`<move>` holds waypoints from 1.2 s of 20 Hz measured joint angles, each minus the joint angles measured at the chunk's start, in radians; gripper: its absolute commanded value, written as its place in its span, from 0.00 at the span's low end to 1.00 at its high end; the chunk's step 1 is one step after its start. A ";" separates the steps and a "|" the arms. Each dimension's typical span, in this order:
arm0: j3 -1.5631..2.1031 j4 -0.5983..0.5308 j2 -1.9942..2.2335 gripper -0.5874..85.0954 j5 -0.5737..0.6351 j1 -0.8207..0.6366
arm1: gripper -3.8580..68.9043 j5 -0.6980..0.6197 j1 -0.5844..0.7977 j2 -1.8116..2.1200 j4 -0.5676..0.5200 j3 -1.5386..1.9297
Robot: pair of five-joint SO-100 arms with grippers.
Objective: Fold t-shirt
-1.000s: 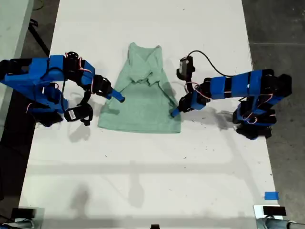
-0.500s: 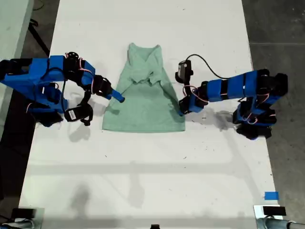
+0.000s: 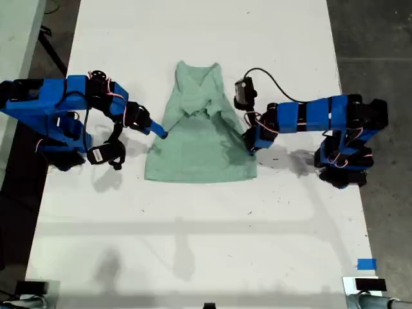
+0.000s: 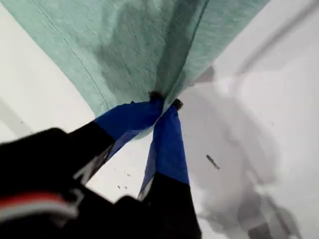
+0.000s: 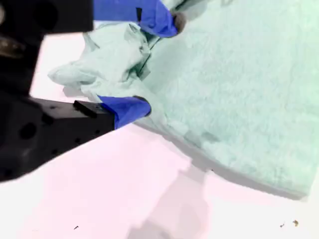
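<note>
Mint-green t-shirt (image 3: 199,148) lies flat on the white table (image 3: 193,244), neck toward 12 o'clock in the exterior view, sleeves folded in over the chest. My first gripper (image 4: 164,104) is at its 4 o'clock edge, clamped tight on the cloth (a small pinch of the edge). My second gripper (image 5: 155,64) sits at the 9 o'clock edge, jaws parted around bunched fabric, not closed on it.
</note>
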 measured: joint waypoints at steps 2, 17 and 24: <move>0.000 0.000 0.005 0.31 0.000 0.000 | 0.04 -0.002 -0.015 0.000 0.144 -0.120; 0.006 -0.008 0.031 0.31 0.000 0.000 | 0.04 0.146 -0.144 -0.660 0.095 -0.908; 0.014 -0.008 0.041 0.31 0.000 0.000 | 0.44 0.209 -0.147 -0.790 0.043 -0.960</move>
